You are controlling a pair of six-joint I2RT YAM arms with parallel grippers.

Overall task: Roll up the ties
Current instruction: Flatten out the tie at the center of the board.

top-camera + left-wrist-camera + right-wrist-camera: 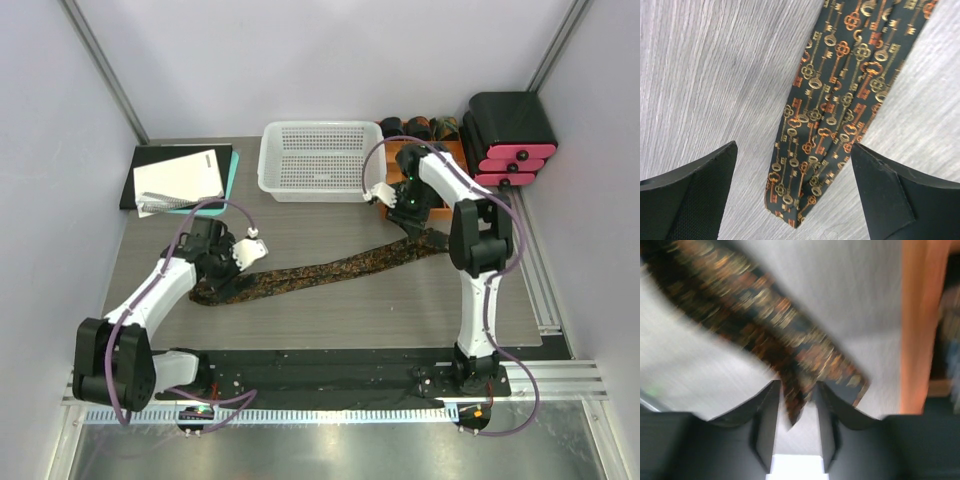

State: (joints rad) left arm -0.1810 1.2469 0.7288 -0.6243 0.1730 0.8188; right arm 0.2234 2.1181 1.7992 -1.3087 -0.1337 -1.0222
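One tie [320, 268], dark with a gold and orange key pattern, lies diagonally across the table. Its left end [790, 210] lies flat between the fingers of my left gripper [792, 197], which hovers over it wide open. In the top view the left gripper [243, 252] is above the tie's left part. My right gripper [405, 215] is at the tie's right end. In the blurred right wrist view its jaws stand close together [796, 400] on a fold of the tie [790, 360], and a pointed bit hangs between the fingers.
A white mesh basket [268, 172] stands at the back middle. A wooden box [437, 212] with rolled ties [418, 127] is at the back right, next to a black and red case [510, 135]. A notebook [180, 180] lies at the back left.
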